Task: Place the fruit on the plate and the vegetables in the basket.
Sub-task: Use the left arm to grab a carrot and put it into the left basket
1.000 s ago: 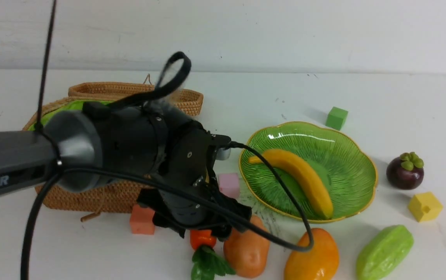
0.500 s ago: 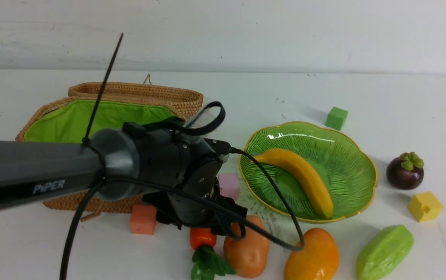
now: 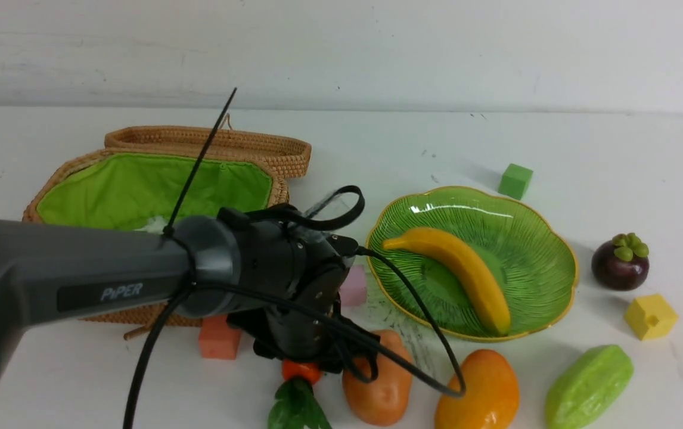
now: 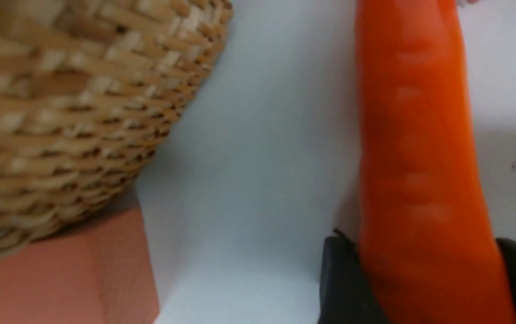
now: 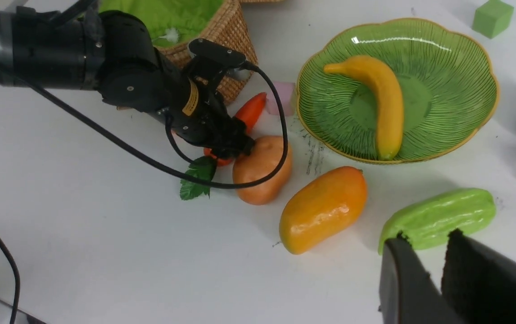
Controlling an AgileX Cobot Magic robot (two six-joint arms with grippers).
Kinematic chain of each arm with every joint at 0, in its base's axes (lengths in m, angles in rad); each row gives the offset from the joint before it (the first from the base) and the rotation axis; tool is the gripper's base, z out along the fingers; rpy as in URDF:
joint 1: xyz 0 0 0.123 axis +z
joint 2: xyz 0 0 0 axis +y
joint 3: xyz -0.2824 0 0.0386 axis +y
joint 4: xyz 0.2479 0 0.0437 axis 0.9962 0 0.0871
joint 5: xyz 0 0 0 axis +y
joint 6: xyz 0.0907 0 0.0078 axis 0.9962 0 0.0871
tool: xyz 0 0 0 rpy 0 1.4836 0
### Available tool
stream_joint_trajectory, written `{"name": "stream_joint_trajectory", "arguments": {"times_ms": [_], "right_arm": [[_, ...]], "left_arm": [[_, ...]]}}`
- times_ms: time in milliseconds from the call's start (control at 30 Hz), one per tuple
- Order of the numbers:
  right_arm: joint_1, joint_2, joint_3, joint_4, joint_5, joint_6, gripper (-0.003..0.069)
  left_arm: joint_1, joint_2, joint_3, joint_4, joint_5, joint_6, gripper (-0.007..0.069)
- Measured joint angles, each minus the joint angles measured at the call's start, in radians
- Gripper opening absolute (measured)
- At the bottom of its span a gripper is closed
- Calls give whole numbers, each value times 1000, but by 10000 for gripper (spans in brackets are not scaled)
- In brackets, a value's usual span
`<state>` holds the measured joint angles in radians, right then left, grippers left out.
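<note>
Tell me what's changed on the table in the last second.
The left arm lowered, uncovering the basket and its green lining. The left gripper settled lower over the carrot and its jaws closed on it, nudging the leafy end slightly left. The plate, banana, potato, mango and mangosteen stayed put.
</note>
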<state>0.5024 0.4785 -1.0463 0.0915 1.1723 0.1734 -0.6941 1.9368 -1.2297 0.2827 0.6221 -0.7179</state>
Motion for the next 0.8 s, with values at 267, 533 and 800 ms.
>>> {"name": "stream_joint_trajectory", "arguments": {"times_ms": [267, 533, 800], "right_arm": [[0, 0, 0, 0, 0, -10, 156], [0, 0, 0, 3, -20, -10, 160], [0, 0, 0, 39, -87, -59, 160]], "left_arm": [[0, -77, -3, -113, 98, 84, 379], [-63, -364, -3, -265, 216, 464, 379], [52, -578, -24, -94, 253, 852, 379]]}}
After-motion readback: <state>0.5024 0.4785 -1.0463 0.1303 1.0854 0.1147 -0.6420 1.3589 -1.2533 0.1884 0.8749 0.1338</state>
